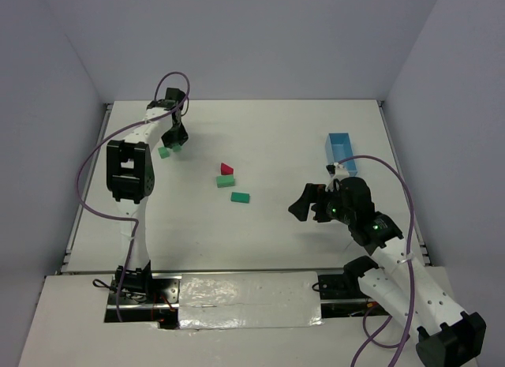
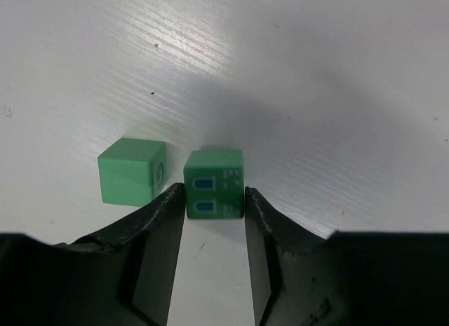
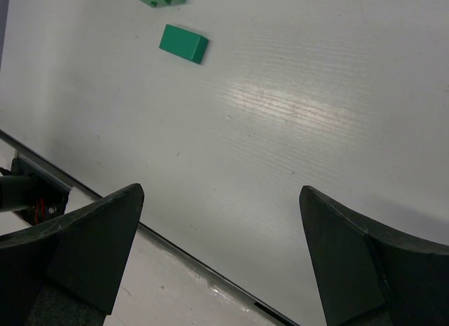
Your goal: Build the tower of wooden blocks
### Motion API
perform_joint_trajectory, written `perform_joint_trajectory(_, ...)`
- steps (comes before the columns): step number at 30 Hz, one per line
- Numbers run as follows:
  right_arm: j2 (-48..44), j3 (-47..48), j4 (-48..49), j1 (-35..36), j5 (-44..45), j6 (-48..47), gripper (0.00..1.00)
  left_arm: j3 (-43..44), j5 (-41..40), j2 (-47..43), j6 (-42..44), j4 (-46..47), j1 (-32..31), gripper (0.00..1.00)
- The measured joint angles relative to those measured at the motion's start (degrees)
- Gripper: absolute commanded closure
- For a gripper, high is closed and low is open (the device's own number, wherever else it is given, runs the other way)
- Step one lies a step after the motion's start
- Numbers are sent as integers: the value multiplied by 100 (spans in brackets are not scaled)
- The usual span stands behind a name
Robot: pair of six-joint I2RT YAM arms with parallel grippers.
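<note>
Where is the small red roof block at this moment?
In the top view the red roof block lies near the middle of the table, slightly left, just behind a green block.

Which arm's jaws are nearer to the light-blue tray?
Right. The right arm, jaws open, hangs just short of the light-blue tray, toward the middle of the table. The left arm is far across at the left side, jaws closed on a green block.
</note>
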Motion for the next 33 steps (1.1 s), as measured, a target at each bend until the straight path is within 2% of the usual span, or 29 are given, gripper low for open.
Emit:
perform_joint_trajectory(7,17,-4,0,0,-37,0,1,0,0,0,7,-17,-2,42)
perform_joint_trajectory(16,20,-4,0,0,-76,0,1,31,-7,0,17,-50,-52,22)
perform_joint_trajectory(17,20,-4,0,0,-76,0,1,57,-15,0,13,-72,-74,4)
perform_joint_trajectory(18,20,-4,0,0,-76,0,1,96,-42,-2,26,-105,-98,1)
perform_joint_trajectory(25,20,-4,0,0,-96,-2,1,79,-264,-437,-52,-214,-190,0)
perform_joint_trajectory(30,20,-4,2,0,-109,-2,1,-404,-299,-1071,-125,-127,-37,0)
perform_joint_trajectory(33,20,-4,0,0,-120,-4,1,-579,-114,-1134,-52,-68,133,1)
